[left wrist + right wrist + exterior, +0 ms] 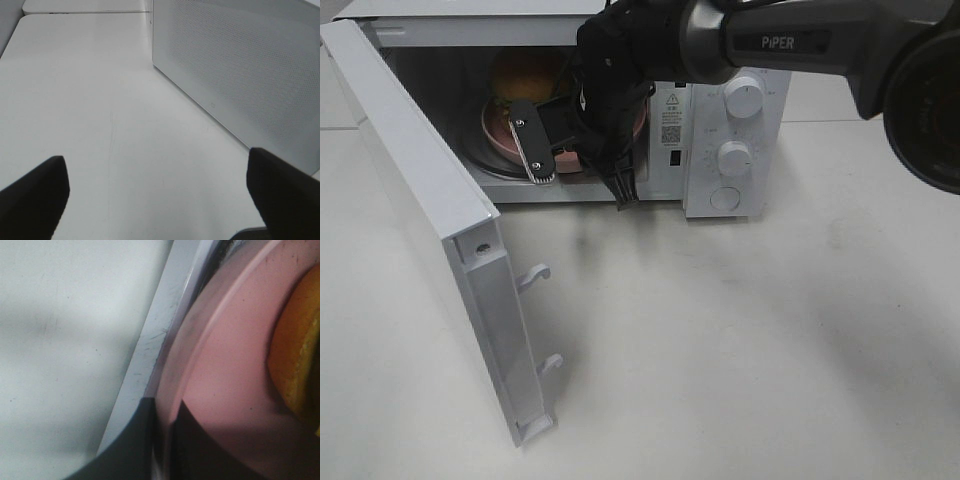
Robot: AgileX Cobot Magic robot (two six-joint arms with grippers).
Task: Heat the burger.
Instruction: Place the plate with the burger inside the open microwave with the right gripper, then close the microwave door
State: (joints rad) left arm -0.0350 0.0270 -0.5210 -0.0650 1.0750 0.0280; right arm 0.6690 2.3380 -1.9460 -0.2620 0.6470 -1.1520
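Now, burger [528, 72] (on plate [497, 128]) in microwave [760, 100].

burger [527, 73] | golden-brown domed bun, upright | on pink plate [494, 120] | inside open microwave [720, 125], partly hidden

we find the high camera looking steeply down from the front onto the table [740, 350] and the open microwave [735, 150], at middling range. the left wrist camera sits low over the same table, facing a white perforated panel [240, 65] nearby. the right wrist camera sits very close to the rim of the pink plate [225, 390]; the high view shares that plate.
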